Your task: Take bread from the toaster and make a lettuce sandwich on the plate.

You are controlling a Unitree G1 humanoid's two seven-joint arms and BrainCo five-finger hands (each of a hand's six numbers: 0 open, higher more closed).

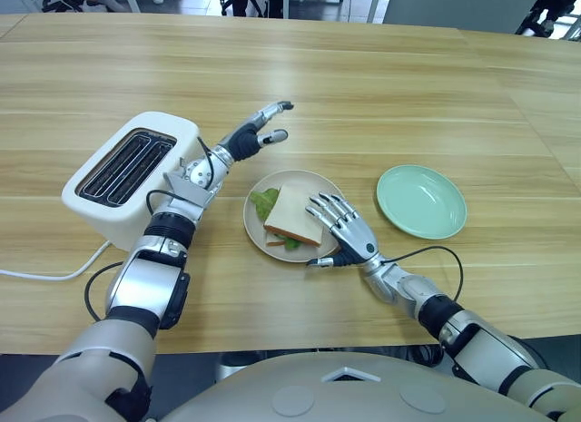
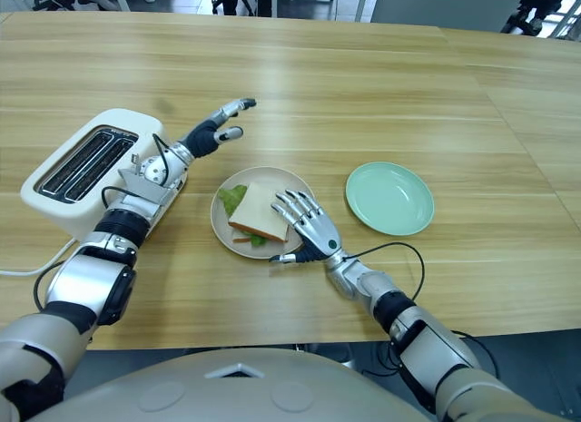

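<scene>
- Over the near right edge of the beige plate (image 1: 272, 180): right hand (image 1: 343, 224), fingers spread and nearly straight, gripping nothing; fingertips at the sandwich's right edge, contact not discernible.
- Sandwich (image 1: 292, 218): top bread slice over lettuce (image 1: 264, 201), the leaf showing at its left side; lies on the beige plate.
- Left hand (image 1: 254, 132): raised above the bench (image 1: 381, 104) beyond the beige plate, fingers extended, holding nothing.
- Toaster (image 1: 127, 172): white, left of the beige plate, beside the left forearm; cord (image 1: 36, 275) trails leftward.
- Green plate (image 1: 421, 201): right of the beige plate, apart.
</scene>
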